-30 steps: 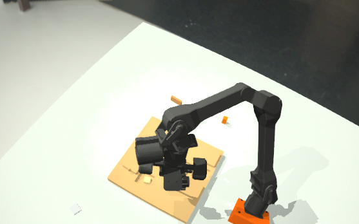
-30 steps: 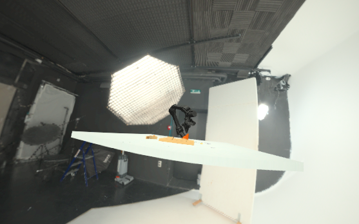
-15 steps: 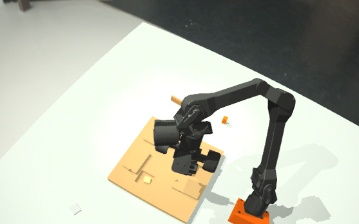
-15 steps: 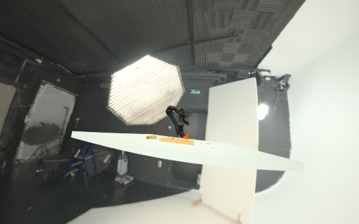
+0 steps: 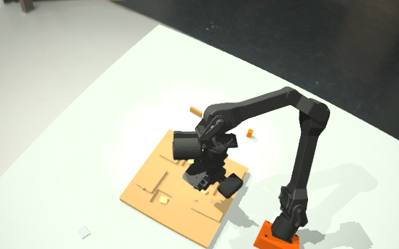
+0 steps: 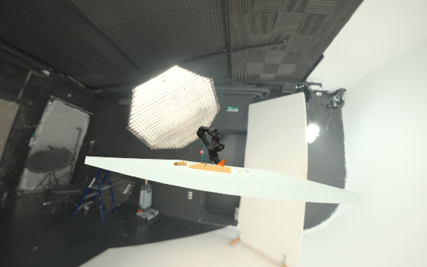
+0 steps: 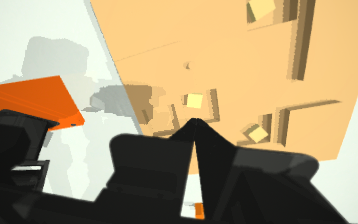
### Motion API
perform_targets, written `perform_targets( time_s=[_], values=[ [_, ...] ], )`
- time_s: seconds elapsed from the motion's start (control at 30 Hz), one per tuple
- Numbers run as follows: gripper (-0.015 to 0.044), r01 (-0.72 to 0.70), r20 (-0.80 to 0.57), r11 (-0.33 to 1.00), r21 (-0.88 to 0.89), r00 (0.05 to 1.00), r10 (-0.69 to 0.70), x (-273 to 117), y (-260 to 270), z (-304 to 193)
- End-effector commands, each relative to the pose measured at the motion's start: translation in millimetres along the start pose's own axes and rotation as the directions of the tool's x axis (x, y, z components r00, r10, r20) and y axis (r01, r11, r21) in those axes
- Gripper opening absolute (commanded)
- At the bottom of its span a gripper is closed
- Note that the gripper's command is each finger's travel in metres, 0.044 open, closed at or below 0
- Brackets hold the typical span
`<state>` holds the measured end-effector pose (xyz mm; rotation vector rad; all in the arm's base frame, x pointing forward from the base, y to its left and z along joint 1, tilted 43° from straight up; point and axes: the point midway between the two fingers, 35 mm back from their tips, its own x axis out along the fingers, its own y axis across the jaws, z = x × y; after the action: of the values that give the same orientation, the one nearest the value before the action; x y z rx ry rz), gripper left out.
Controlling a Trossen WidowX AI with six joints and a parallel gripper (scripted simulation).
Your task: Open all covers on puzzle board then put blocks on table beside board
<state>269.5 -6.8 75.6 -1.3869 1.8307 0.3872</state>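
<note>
The tan puzzle board (image 5: 178, 222) (image 6: 210, 168) (image 7: 230, 55) lies flat on the table. Three pale yellow blocks show in open wells: one block (image 5: 163, 199) (image 7: 261, 9) by the long groove, one block (image 5: 204, 192) (image 7: 194, 100) near the fingertips, and another block (image 5: 190, 162) (image 7: 258, 133) partly behind the arm in the top view. The covers share the board's colour, so their outlines are hard to tell. A small knob (image 5: 195, 200) (image 7: 187, 65) stands on the board. My gripper (image 7: 195, 122) is shut and empty above the board; its tips are hidden in the top view.
A small orange block (image 5: 250, 133) (image 7: 199, 210) and a tan bar (image 5: 195, 111) lie on the table behind the board. A whitish tile (image 5: 84, 232) lies off the board's front left. The orange arm base (image 5: 276, 239) (image 7: 40, 100) stands to the right of the board in the top view.
</note>
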Motion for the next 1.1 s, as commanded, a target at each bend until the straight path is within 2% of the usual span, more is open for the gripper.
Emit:
perform_targets(
  time_s=[0.0, 0.37, 1.07],
  values=[
    [0.0000, 0.005, -0.002, 1.000, 0.016, 1.000, -0.005, 4.3, -1.1, -0.5],
    [0.0000, 0.006, -0.004, 1.000, 0.016, 1.000, -0.006, 49.0, 0.2, -0.8],
    [0.0000, 0.006, -0.004, 1.000, 0.016, 1.000, -0.006, 61.3, -1.6, -1.6]
  ],
)
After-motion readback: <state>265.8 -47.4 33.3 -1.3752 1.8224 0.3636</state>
